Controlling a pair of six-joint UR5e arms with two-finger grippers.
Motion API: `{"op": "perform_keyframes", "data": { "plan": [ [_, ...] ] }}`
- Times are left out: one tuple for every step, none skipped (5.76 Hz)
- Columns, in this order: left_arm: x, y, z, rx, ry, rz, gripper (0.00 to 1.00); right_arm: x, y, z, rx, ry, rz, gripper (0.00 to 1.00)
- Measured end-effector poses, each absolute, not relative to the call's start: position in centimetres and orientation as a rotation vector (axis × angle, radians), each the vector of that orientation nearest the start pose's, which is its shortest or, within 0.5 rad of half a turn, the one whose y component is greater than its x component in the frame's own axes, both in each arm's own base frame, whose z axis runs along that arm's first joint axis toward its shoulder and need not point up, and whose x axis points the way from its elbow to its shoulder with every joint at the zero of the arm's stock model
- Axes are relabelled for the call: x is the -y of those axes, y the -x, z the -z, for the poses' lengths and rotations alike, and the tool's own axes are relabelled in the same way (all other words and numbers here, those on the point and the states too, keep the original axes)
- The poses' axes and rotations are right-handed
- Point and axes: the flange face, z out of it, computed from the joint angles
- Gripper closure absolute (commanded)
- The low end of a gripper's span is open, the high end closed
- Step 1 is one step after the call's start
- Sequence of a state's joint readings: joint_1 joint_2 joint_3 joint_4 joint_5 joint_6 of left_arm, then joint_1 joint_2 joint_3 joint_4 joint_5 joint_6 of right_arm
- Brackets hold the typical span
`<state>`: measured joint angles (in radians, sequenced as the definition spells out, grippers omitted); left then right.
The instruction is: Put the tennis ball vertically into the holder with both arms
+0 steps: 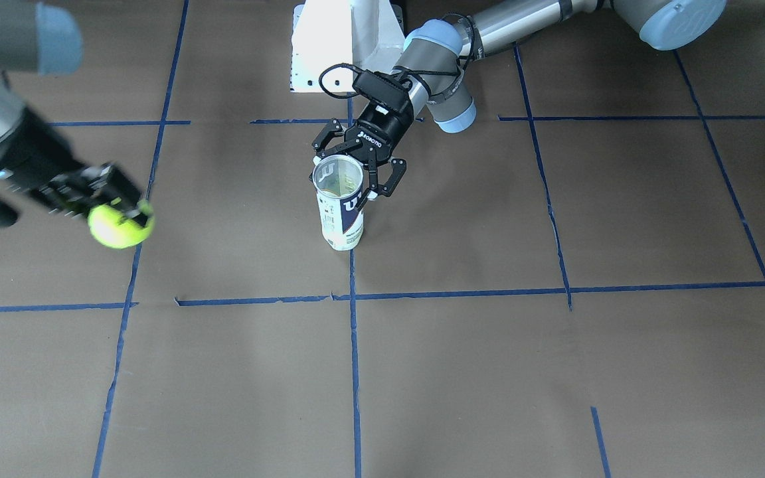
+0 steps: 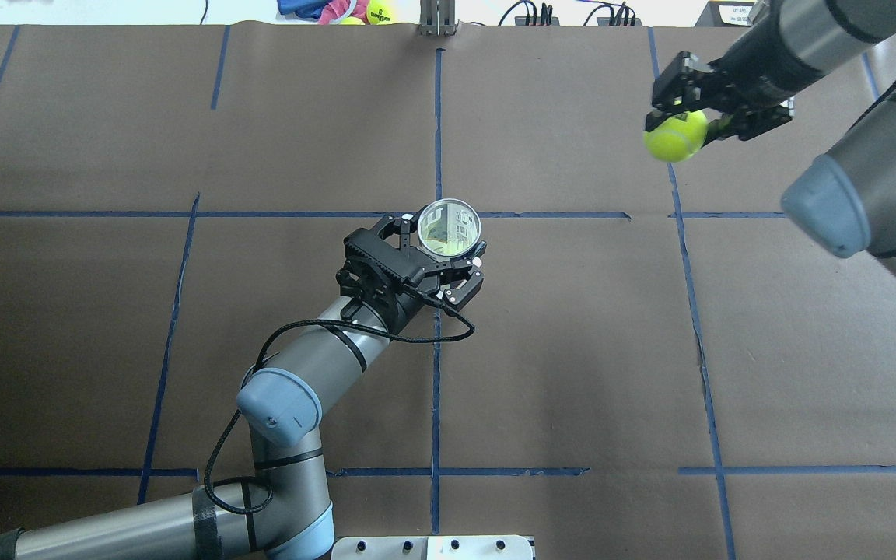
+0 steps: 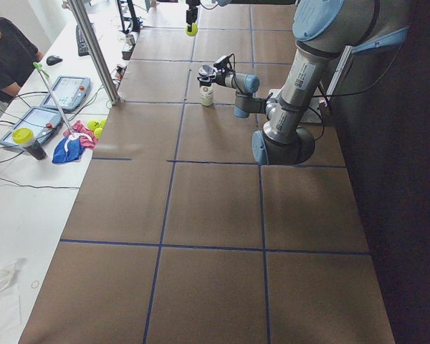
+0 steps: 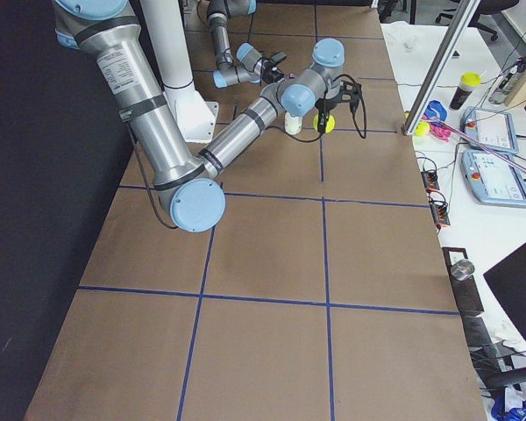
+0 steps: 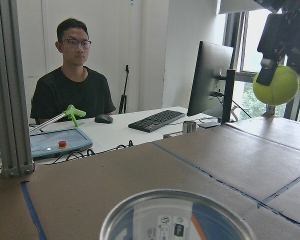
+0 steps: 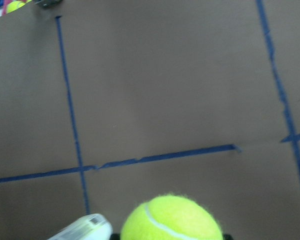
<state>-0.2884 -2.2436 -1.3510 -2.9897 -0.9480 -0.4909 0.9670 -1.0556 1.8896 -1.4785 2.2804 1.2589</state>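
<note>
The right gripper (image 2: 685,124), clamped on the tennis ball (image 2: 675,137), should centre it over the upright holder (image 2: 449,227), which the left gripper (image 2: 448,243) seems to clasp, then lower straight down.

The holder (image 2: 449,227) is standing upright near the middle of the table (image 2: 572,350), sitting between the fingers of the left gripper (image 2: 434,258), which is reaching in from the robot's side. Well to its right and farther out, the tennis ball (image 2: 675,137) is hanging above the table in the right gripper (image 2: 683,123).

Grey metal arms (image 2: 339,358), light blue joint caps (image 2: 277,404), black fingers (image 1: 394,178), looped black cable (image 2: 456,337)
</note>
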Motion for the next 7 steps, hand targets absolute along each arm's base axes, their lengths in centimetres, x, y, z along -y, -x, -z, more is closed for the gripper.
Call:
{"op": "perform_keyframes", "data": {
  "plan": [
    [37.3, -58.3, -20.4, -1.103, -1.44, 0.023, 0.08, 49.5, 33.8, -15.0, 1.144, 0.023, -0.312, 0.96],
    [37.3, -58.3, -20.4, -1.103, -1.44, 0.023, 0.08, 47.1, 37.7, -11.7, 1.166, 0.018, -0.336, 0.95],
    [37.2, -58.4, -20.4, -1.103, -1.439, 0.022, 0.08, 45.9, 40.0, -9.9, 1.177, 0.01, -0.345, 0.92],
    [37.2, -58.4, -20.4, -1.104, -1.439, 0.022, 0.08, 45.6, 41.3, -9.0, 1.178, 0.005, -0.352, 0.87],
    [37.2, -58.4, -20.4, -1.104, -1.439, 0.022, 0.08, 45.6, 41.8, -8.7, 1.176, 0.0, -0.357, 0.54],
    [37.2, -58.4, -20.4, -1.104, -1.439, 0.022, 0.08, 45.7, 42.1, -8.6, 1.173, 0.0, -0.359, 0.28],
    [37.2, -58.3, -20.5, -1.103, -1.439, 0.022, 0.08, 45.8, 42.5, -8.6, 1.167, 0.003, -0.359, 0.2]
  ]
}}
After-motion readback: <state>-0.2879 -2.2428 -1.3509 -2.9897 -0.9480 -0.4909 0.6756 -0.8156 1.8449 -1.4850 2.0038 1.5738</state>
